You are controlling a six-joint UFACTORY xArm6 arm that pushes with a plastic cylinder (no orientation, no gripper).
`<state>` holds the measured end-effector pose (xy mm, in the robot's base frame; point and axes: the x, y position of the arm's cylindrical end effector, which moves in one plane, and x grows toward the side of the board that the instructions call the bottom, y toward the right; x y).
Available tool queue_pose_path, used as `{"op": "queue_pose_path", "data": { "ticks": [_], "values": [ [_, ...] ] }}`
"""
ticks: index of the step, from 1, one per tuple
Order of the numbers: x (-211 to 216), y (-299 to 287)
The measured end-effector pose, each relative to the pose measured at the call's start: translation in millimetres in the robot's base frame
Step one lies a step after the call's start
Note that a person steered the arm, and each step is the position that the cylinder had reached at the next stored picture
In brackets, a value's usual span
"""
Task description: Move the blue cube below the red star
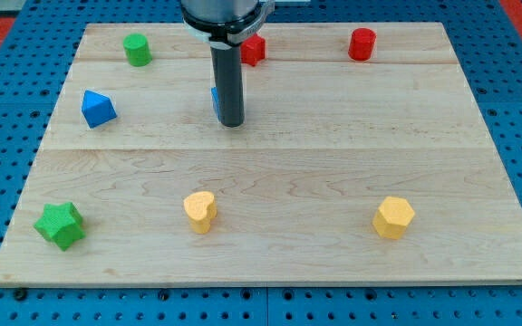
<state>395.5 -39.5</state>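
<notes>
My tip (231,123) stands on the wooden board (270,254) in its upper half, a little to the view's left of the middle. The blue cube (215,100) is almost fully hidden behind the rod; only a thin blue strip shows at the rod's left side, touching it or just beside it, I cannot tell which. The red star (254,50) lies near the top edge, just to the upper right of the rod, partly covered by the arm body. So the blue cube is below the red star and slightly to the view's left of it. The arm has no jaws, only the straight rod, so there is nothing to open or close.

Counted, there are two red blocks: the star and a red cylinder (362,43) toward the top right corner. There are two blue blocks: the cube and a blue pointed block (97,109) near the left edge. There are two green blocks: a green cylinder (137,49) toward the top left corner and a green star (61,225) at the bottom left corner. There are two yellow blocks near the bottom edge: a yellow heart (200,211) and a yellow hexagon (393,217).
</notes>
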Motion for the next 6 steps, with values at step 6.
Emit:
{"op": "queue_pose_path", "data": {
  "ticks": [6],
  "values": [
    [-56.0, -40.2]
  ]
}}
